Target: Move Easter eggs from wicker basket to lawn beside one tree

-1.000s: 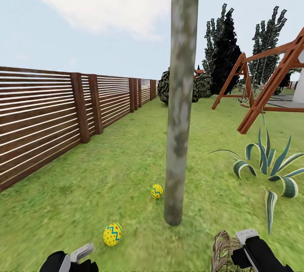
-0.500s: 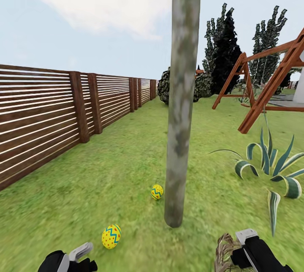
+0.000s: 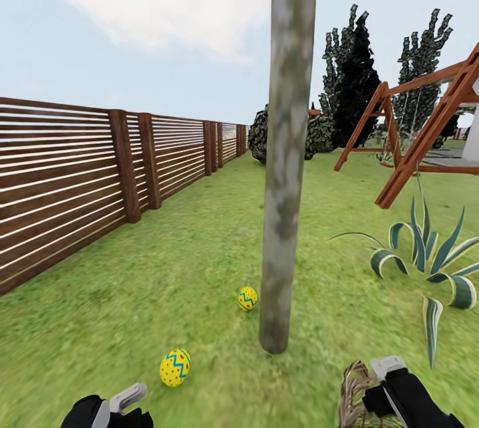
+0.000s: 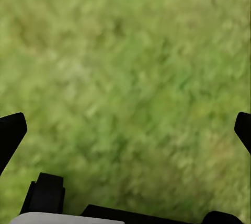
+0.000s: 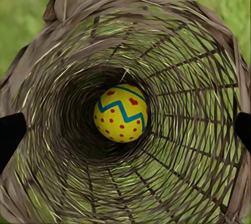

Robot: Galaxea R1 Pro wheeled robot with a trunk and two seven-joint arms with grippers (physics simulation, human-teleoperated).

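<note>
The tree rises mid-view with a bare grey-green trunk. Two Easter eggs lie on the lawn by its foot: one just left of the trunk, another nearer me and further left. The third egg rests at the bottom of the wicker basket. My right gripper hangs open over the basket's mouth, fingers wide apart. In the head view the basket sits right beside my right gripper, low at the right. My left gripper is open over bare grass, low at the left.
A slatted wooden fence runs along the left. A spiky striped plant stands right of the trunk, with a wooden swing frame behind it. Dark columnar trees and a round bush stand far back. Open grass stretches between fence and trunk.
The nearer egg has rocked slightly where it lies. The whole view has shifted a little. Both grippers and the basket keep their places.
</note>
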